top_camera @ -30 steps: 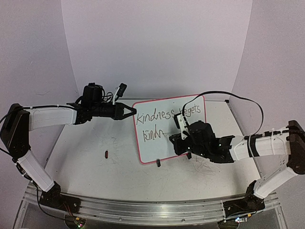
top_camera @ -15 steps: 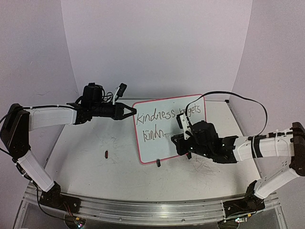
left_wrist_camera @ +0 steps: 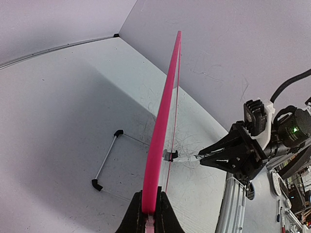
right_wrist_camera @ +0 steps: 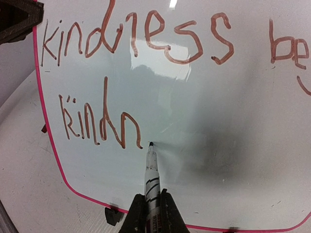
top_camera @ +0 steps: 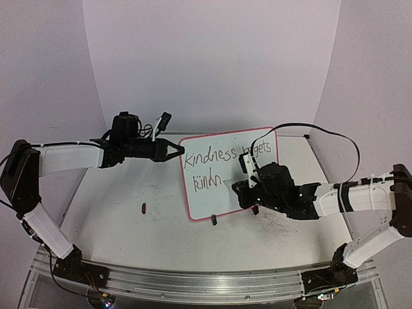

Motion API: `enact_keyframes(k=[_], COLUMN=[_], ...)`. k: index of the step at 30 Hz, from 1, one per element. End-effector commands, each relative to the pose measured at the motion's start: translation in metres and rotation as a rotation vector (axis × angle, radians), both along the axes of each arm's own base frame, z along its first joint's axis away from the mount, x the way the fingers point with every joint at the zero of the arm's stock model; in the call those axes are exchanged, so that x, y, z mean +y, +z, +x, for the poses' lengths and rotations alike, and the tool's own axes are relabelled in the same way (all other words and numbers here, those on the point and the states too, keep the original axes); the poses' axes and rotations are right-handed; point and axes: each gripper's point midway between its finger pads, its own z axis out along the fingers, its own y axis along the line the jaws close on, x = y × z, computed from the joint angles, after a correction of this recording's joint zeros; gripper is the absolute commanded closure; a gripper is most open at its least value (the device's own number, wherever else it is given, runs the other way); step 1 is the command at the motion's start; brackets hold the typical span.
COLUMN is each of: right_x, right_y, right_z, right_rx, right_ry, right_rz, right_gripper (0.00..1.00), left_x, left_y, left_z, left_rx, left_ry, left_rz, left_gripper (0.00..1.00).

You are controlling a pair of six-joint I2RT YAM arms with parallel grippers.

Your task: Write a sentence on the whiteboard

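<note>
Top cam: whiteboard (top_camera: 207, 201) sat centre-right on the tabletop (top_camera: 109, 222), propped up, writing face toward the arms. A black clip foot (top_camera: 214, 219) showed on its bottom edge at 6 o'clock.

L tool (top_camera: 172, 152) was closed on the board's pink frame at approx 10 o'clock of the board. L wrist cam showed the frame edge-on, pinched between both fingers with no gap. L arm came in from 9 o'clock, off the tabletop.

R tool (right_wrist_camera: 152, 213) was clamped tight on a marker (right_wrist_camera: 152, 177), barrel running up between the fingers. The tip touched the board face just at 3 o'clock of the last written letter. In top cam it sat over the board's lower half, approx 4 o'clock of board centre, and hid part of the text.

sentence (right_wrist_camera: 146, 41) was incomplete: line 1 read "kindness" then a word w/ its middle hidden by the R arm ("be…gets" across the two cams). Line 2 read "kindn" only. Ink was dark red-brown.

Misc: a thin wire bracket (left_wrist_camera: 107, 160) w/ black ends lay on the tabletop by the board's back side; couldn't tell if attached. A small dark bit (top_camera: 143, 207) lay on the tabletop at 8 o'clock of the board, well apart from it.
</note>
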Motion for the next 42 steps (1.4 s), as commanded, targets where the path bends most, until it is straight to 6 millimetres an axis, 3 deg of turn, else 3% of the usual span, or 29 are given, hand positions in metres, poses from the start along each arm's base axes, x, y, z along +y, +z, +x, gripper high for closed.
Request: enact_keyframes(k=[1,10,23,29,42], right_x=[0.004,-0.009,0.001,0.005,-0.006], right_y=[0.021,0.025,0.042,0.025,-0.007], right_z=[0.014,0.018,0.027,0.019,0.005], right_rx=[-0.050,-0.066,-0.109,-0.063,0.014], right_ry=[-0.032,-0.091,-0.080,-0.036,-0.028], right_rz=[0.051,0.043,0.059,0.043,0.015], right_gripper=[1.00,1.00,1.00,1.00,1.00], left_x=[-0.004,-0.004,-0.004,-0.004,-0.005], left_y=[0.014,0.014,0.014,0.015,0.014], left_z=[0.000,-0.001,-0.001,-0.001,0.000], left_rx=[-0.069,-0.069,-0.068,-0.071,-0.067], left_ry=[-0.010,-0.014,-0.014,-0.014,-0.014], left_rz=[0.007,0.006,0.005,0.005,0.005], left_gripper=[1.00,1.00,1.00,1.00,1.00])
